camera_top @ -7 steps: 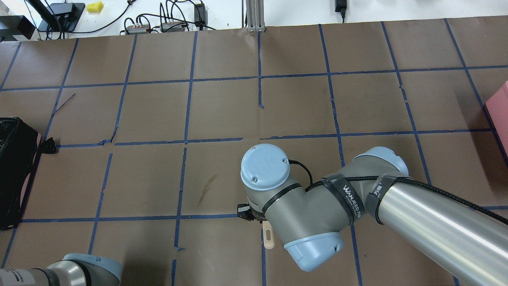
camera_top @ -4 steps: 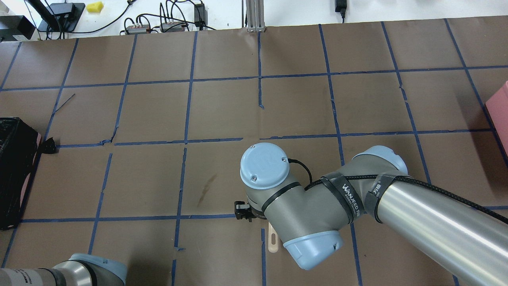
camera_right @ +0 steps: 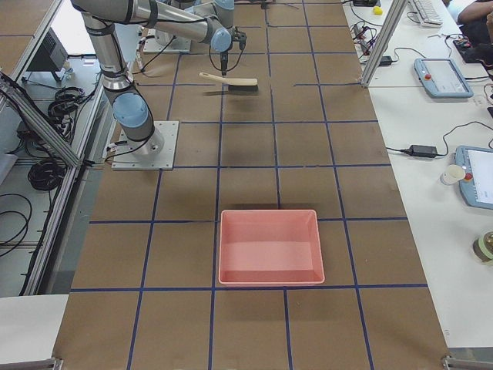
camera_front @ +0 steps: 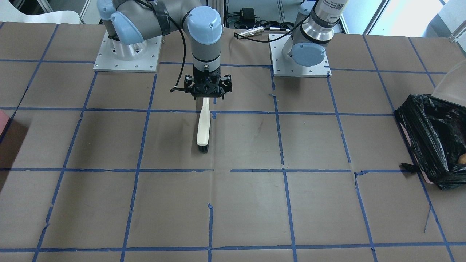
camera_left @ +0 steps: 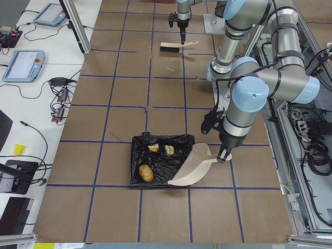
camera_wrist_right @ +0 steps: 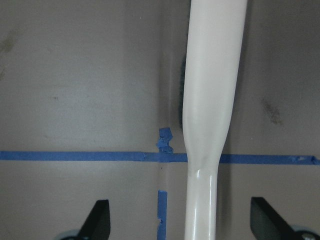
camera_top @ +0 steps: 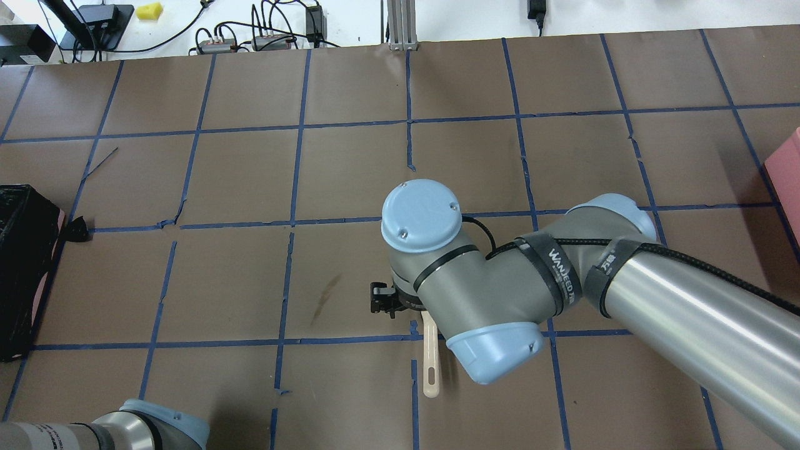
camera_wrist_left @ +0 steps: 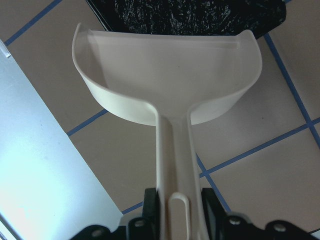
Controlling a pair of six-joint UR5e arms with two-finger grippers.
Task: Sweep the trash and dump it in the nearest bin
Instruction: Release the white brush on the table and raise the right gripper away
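Note:
The black-bagged bin [camera_left: 161, 163] holds the trash: a tan-orange lump [camera_left: 146, 173] and two small chunks [camera_left: 153, 148] [camera_left: 169, 150]. My left gripper [camera_wrist_left: 180, 212] is shut on the handle of the white dustpan [camera_wrist_left: 165, 80], which is empty and tilted at the bin's edge [camera_left: 189, 167]. My right gripper [camera_front: 206, 95] is open above the white brush [camera_front: 203, 127], which lies on the table. In the right wrist view the fingers [camera_wrist_right: 100, 220] stand wide apart on both sides of the brush handle [camera_wrist_right: 207, 100] without touching it.
A pink container without a bag [camera_right: 269, 247] stands on the robot's right side of the table [camera_top: 789, 175]. The bin sits at the left edge in the overhead view [camera_top: 25, 269]. The right arm's wrist [camera_top: 494, 287] hangs over the table's middle.
My right wrist has moved away from the robot's base. The brush stayed put after a small shift, and more of its handle now shows behind the wrist. The left arm has hardly moved.

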